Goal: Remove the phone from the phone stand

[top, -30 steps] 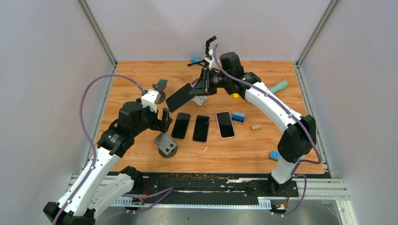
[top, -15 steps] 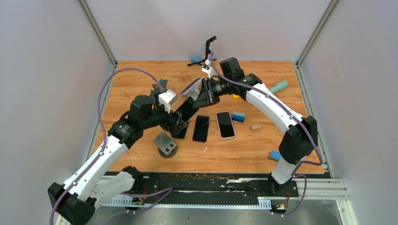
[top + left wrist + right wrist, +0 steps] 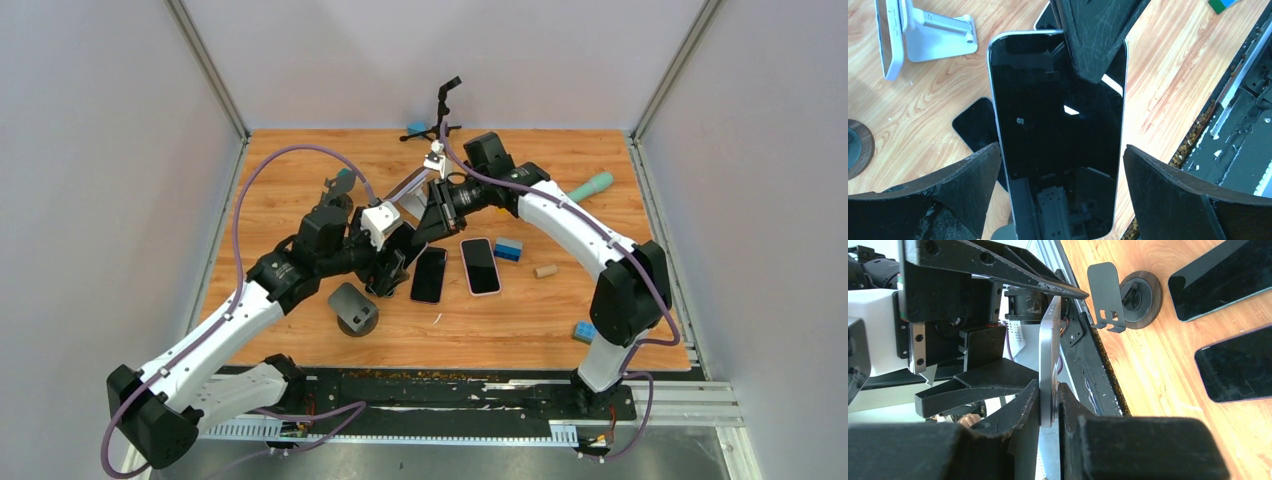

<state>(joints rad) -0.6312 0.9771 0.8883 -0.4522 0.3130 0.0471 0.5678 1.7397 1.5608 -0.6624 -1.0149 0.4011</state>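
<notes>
No words, numbers or brand names can be read in any view. A small pale mark (image 3: 1019, 120) is seen on the dark face of the phone (image 3: 1048, 150), but it is too small to be made out.

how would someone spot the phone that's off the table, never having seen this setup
Look to the middle of the wooden table, where the two arms meet. A black-screened, silver-edged phone is clamped in the right gripper, between the open fingers of the left gripper. Unlike the dark phones lying flat on the wood, it is held in the air.
</notes>
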